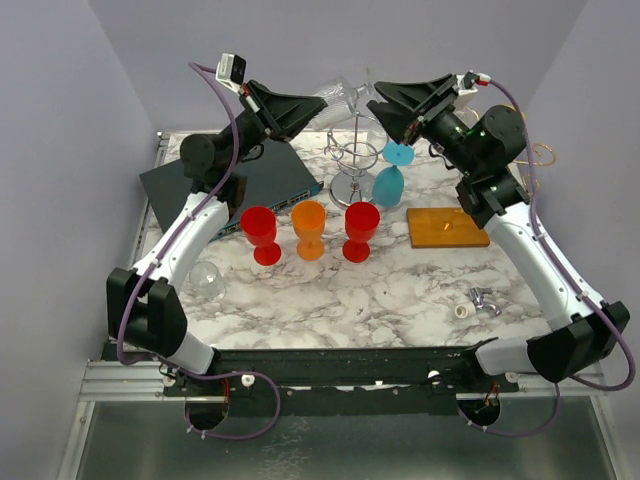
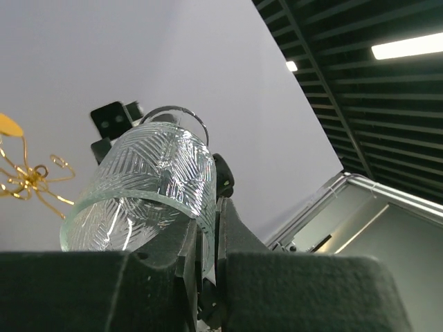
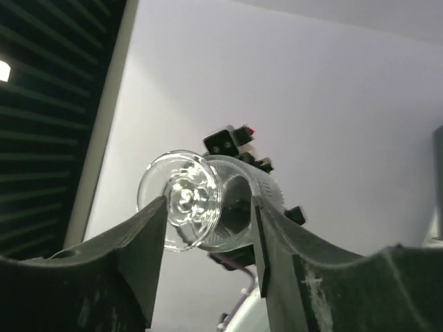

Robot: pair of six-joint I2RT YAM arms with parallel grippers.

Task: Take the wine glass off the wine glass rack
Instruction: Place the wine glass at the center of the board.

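At left, clamped with the left pincer [image 2: 206, 238] on the rim wall of the wine glass [image 1: 340, 95], bowl mouth toward that arm. Held aloft well above the wine glass rack [image 1: 355, 160], lying near level, long axis from 1 arm to the other. At right, flanked at the foot by the parted right pincer [image 3: 208, 214], not gripped. Probably best carried leftward, down to the counter [image 1: 400, 290].

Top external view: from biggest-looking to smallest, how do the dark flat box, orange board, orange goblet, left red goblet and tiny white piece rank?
1. dark flat box
2. orange board
3. orange goblet and left red goblet, which look alike, so unranked
4. tiny white piece
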